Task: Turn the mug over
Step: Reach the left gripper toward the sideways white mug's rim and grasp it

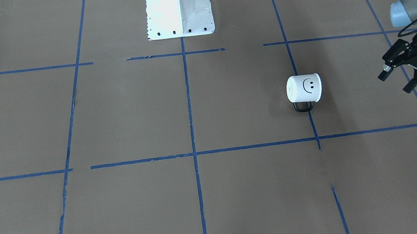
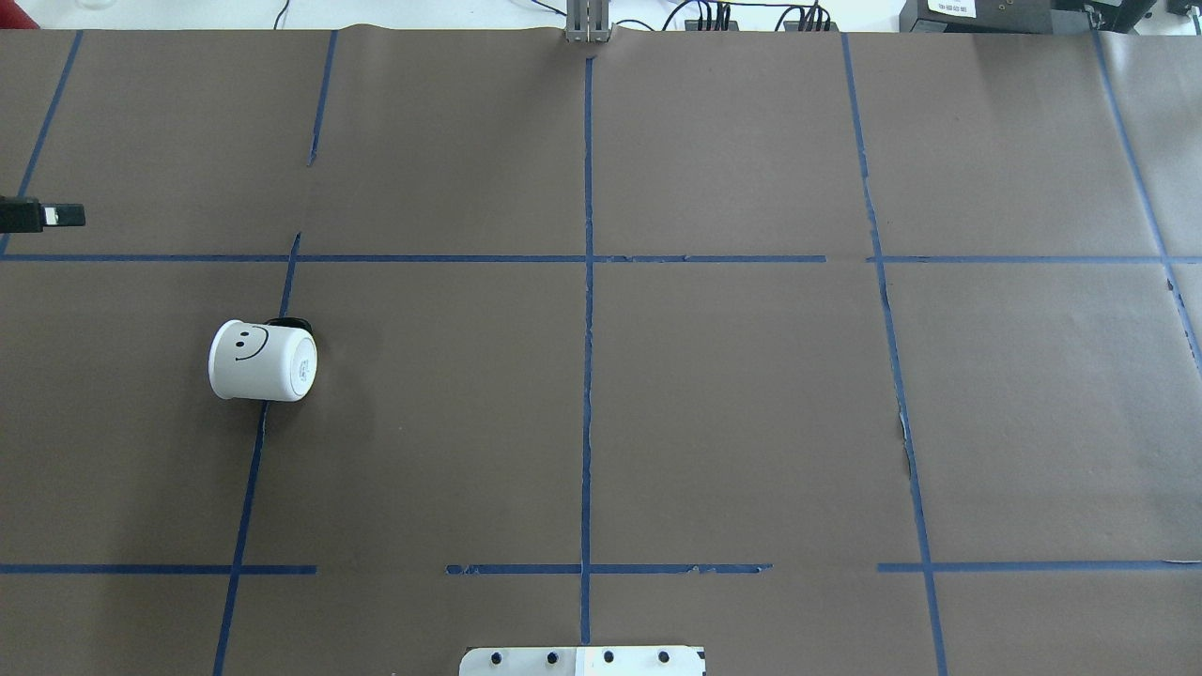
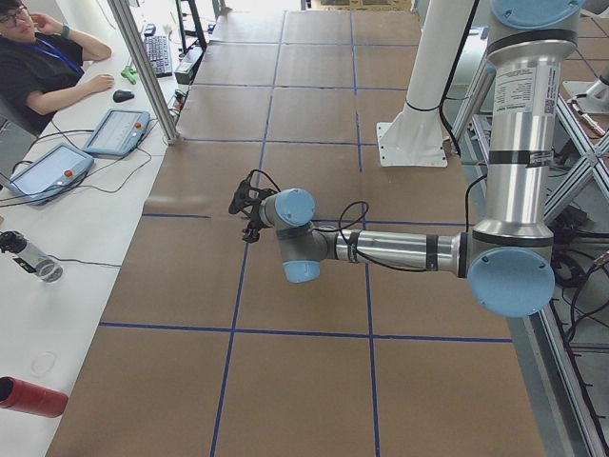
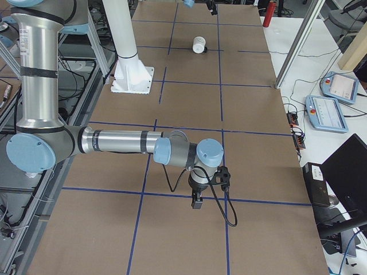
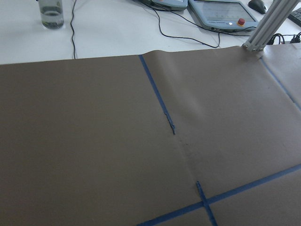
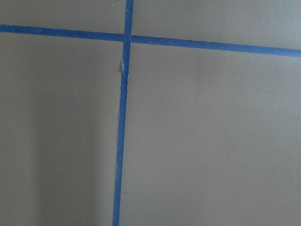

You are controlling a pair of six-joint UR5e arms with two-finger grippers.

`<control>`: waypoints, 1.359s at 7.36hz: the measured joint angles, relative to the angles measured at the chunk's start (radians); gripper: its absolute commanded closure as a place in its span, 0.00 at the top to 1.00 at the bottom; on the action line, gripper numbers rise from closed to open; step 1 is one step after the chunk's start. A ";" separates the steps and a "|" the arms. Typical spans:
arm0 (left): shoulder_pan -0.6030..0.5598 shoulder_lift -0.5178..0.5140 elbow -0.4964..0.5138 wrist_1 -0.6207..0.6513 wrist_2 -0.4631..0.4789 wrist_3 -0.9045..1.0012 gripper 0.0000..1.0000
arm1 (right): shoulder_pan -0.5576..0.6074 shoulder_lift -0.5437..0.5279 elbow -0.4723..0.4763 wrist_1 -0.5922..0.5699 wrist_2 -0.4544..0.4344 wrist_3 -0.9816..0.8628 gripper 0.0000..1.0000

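The white mug (image 1: 304,88) with a black smiley face lies on its side on the brown table; its black handle (image 1: 303,107) points away from the robot. It also shows in the overhead view (image 2: 261,361) and, far off, in the exterior right view (image 4: 199,44). My left gripper (image 1: 395,82) is open and empty, hovering well to the mug's side, apart from it; only one fingertip (image 2: 61,216) shows overhead. My right gripper (image 4: 196,200) points down over a bare part of the table far from the mug, and it is open.
The white robot pedestal (image 1: 179,11) stands at the table's robot side. Blue tape lines (image 1: 191,134) grid the brown paper. An aluminium post (image 2: 587,23) stands at the far edge. An operator (image 3: 38,57) sits at a desk with tablets beyond it.
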 measured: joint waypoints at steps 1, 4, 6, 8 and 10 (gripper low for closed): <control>0.049 0.001 0.056 -0.139 0.013 -0.096 1.00 | 0.000 0.000 0.000 0.000 0.000 0.000 1.00; 0.315 -0.011 0.135 -0.370 0.291 -0.279 0.95 | 0.000 0.000 0.000 0.000 0.000 0.000 1.00; 0.416 -0.025 0.159 -0.454 0.376 -0.382 0.90 | 0.000 0.000 0.000 0.000 0.000 0.000 1.00; 0.451 -0.033 0.178 -0.475 0.396 -0.420 0.87 | 0.000 0.000 0.000 0.000 0.000 0.000 1.00; 0.462 -0.062 0.204 -0.479 0.403 -0.438 0.85 | 0.000 0.000 0.000 0.000 0.000 0.000 1.00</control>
